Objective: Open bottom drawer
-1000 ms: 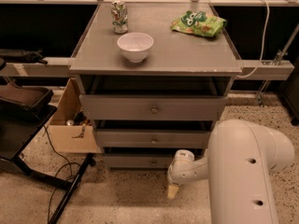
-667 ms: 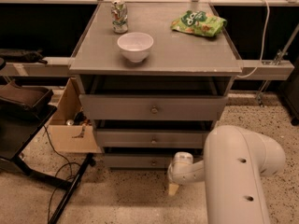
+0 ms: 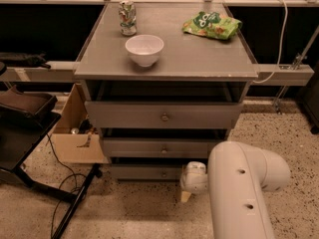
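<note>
Camera view shows little change over the last second: the white arm (image 3: 244,193) has swung slightly left, while the gripper (image 3: 188,188) stays low by the floor, in front of the bottom drawer's right half and near its knob (image 3: 163,174), not on it. That drawer front looks unmoved, so the pull has probably not begun. Whether the jaws are released or clenched, I cannot tell.
</note>
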`<state>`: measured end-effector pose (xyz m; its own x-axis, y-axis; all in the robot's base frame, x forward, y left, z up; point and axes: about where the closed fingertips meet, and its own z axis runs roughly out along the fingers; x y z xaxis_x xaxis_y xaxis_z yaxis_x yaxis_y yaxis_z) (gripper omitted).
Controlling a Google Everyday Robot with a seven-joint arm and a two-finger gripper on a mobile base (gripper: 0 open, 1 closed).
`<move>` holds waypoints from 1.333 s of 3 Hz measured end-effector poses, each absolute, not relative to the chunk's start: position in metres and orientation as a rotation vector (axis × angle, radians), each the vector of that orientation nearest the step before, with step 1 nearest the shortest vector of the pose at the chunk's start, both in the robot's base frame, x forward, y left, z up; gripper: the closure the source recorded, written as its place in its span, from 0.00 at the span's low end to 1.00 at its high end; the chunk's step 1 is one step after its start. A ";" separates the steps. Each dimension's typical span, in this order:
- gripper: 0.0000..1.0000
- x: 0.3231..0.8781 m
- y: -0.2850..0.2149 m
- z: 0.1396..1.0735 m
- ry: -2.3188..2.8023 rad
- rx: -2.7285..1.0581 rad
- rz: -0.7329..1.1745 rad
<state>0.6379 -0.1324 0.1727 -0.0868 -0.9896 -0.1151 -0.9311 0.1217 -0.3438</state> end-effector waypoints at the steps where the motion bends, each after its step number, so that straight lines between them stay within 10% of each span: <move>1: 0.00 0.658 -0.130 0.161 2.076 -1.885 -0.278; 2: 0.00 0.673 -0.124 0.155 2.074 -1.909 -0.297; 4: 0.41 0.685 -0.102 0.154 2.100 -2.000 -0.332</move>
